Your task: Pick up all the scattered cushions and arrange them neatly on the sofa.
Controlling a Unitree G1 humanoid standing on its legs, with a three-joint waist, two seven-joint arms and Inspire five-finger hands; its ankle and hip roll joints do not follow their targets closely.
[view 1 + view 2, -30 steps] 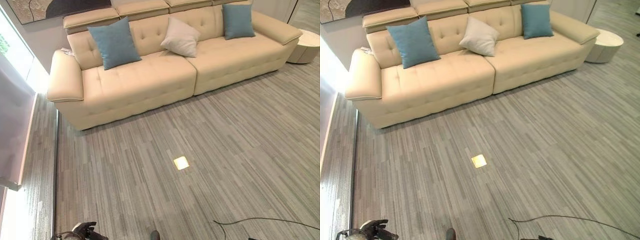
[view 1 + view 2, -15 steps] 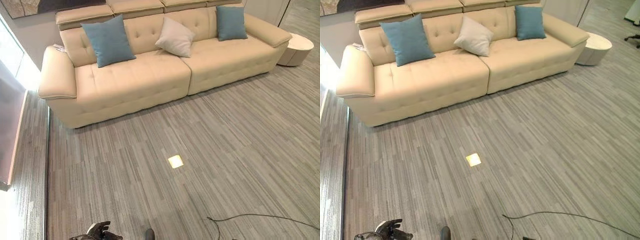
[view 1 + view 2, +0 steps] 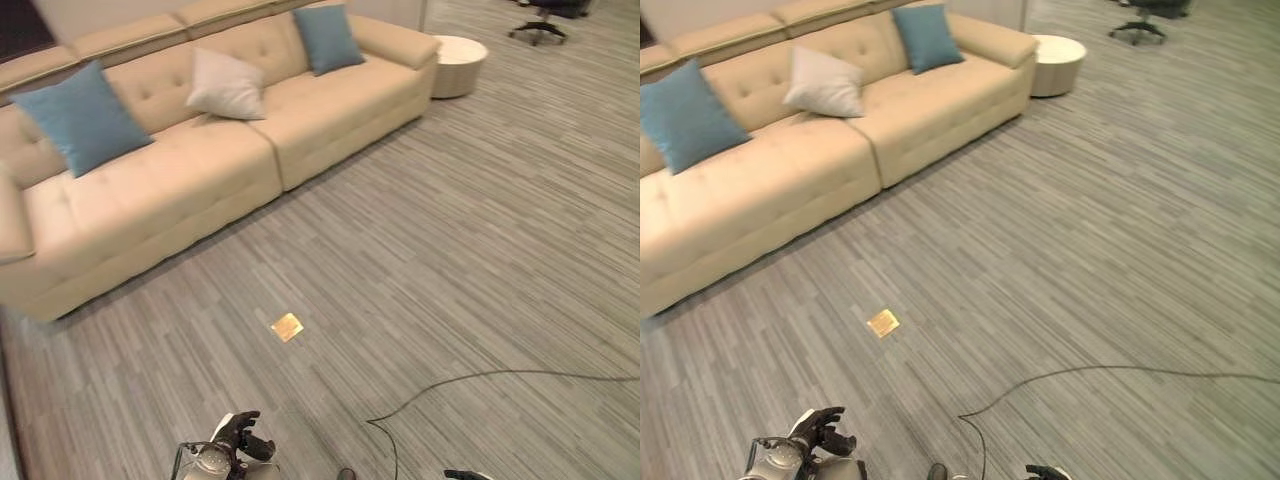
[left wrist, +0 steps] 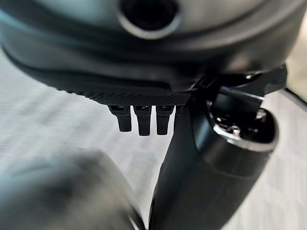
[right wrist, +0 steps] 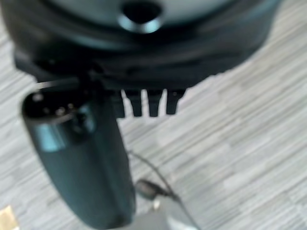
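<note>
With three cushions leaning upright against the sofa backrest, the left hand and right hand hang low with relaxed fingers, holding nothing.

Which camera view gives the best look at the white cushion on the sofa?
The left eye view shows the white cushion best: it leans against the backrest of the sofa, between two blue cushions, unobstructed. The right eye view shows the same cushion, nearer the picture's top-left corner. The wrist views look at floor.
</note>
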